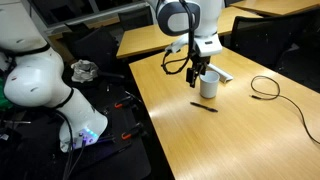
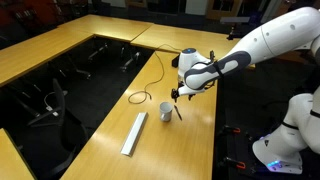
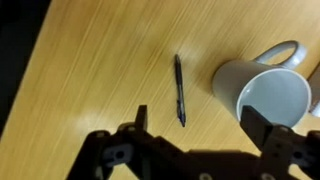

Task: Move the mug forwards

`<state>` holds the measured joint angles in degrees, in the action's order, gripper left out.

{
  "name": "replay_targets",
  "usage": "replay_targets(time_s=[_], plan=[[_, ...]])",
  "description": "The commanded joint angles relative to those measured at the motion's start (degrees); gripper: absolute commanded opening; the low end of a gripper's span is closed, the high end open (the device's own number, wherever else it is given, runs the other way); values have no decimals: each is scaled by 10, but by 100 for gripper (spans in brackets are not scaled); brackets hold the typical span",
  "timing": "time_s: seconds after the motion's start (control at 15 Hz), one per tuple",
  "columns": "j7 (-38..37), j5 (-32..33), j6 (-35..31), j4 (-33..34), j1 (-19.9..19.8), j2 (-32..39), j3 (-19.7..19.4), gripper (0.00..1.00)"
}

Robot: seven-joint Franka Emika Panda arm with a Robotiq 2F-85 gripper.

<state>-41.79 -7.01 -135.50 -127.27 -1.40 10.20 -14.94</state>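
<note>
The tool [image 3: 196, 114] hangs wide open and empty over the bench [image 3: 90, 60]. A dark pen [image 3: 180, 90] lies beneath its gap. Beside the pen the white mug [image 3: 262, 92] stands upright, handle on its far side. The mug looks light, rigid and probably slick, so pinch one wall at the rim, clear of the handle.

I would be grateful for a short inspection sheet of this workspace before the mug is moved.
Surface: wooden table, light grain, no spills seen.
Job's things: white mug upright, empty, not gripped.
Clutter: dark pen lying beside the mug; flat grey-white bar apart from both.
Grippers: gripper open, above the pen, one finger close by the mug.
Cables: black cable looped on the table, apart from the mug.
Surroundings: more wooden tables nearby.
</note>
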Motion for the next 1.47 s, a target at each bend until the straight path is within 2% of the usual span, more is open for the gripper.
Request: replay_targets(time_s=[0.0, 0.8, 1.13, 1.4], plan=[[-2, 4, 1, 1, -14, -1, 14, 100], [-2, 4, 1, 1, -14, -1, 14, 100], [34, -11, -24, 46, -14, 60, 37, 100], [-5, 2, -83, 96, 3, 132, 34, 100]])
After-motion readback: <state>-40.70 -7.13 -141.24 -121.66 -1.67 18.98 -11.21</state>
